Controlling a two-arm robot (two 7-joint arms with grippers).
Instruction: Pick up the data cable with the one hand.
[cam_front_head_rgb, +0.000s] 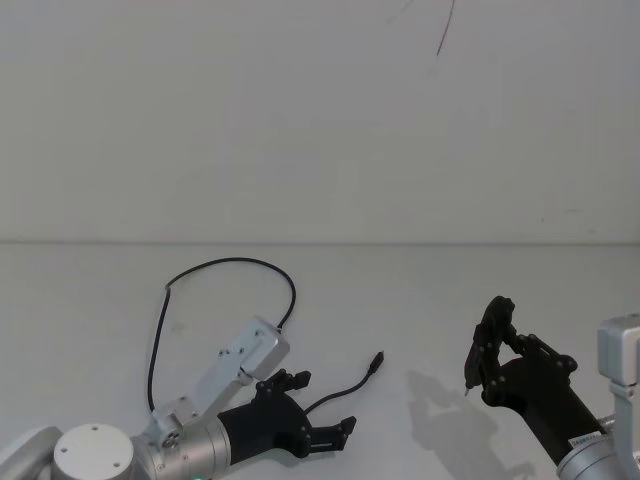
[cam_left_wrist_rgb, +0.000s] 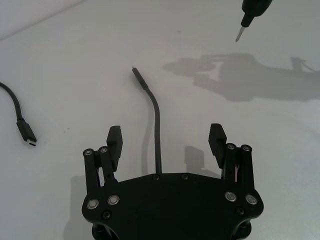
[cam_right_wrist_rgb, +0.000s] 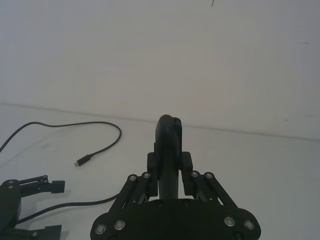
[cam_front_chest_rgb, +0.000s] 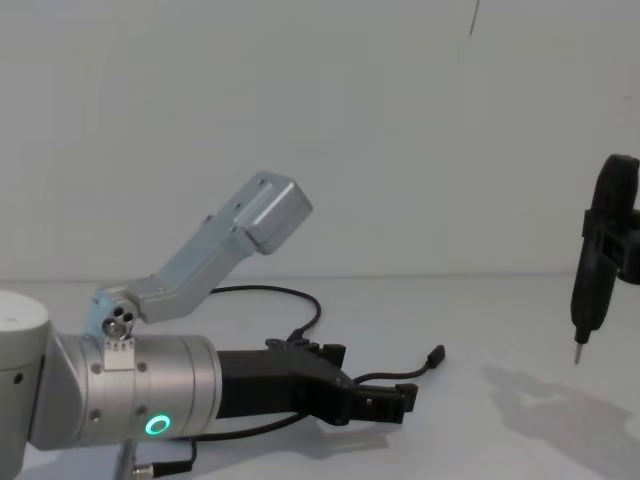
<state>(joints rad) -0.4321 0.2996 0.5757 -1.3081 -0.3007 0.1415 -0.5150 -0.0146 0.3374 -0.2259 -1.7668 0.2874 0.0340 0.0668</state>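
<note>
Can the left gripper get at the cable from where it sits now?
Probably yes. The left gripper is open, and the cable runs between its fingers on the table, with nothing covering it. The right gripper, shut on a pen-like tool, hangs off to the side.

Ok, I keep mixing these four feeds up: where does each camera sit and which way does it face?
Head view: on the head, looking forward and down at the table; both arms enter from below, left gripper open.
Chest view: lower, looking across the table; left arm large in front.
Left wrist view: behind the left gripper's fingers, facing the data cable.
Right wrist view: behind the right gripper, shut on a pen-like tool.
Shared: head and chest both show cable and tool.
</note>
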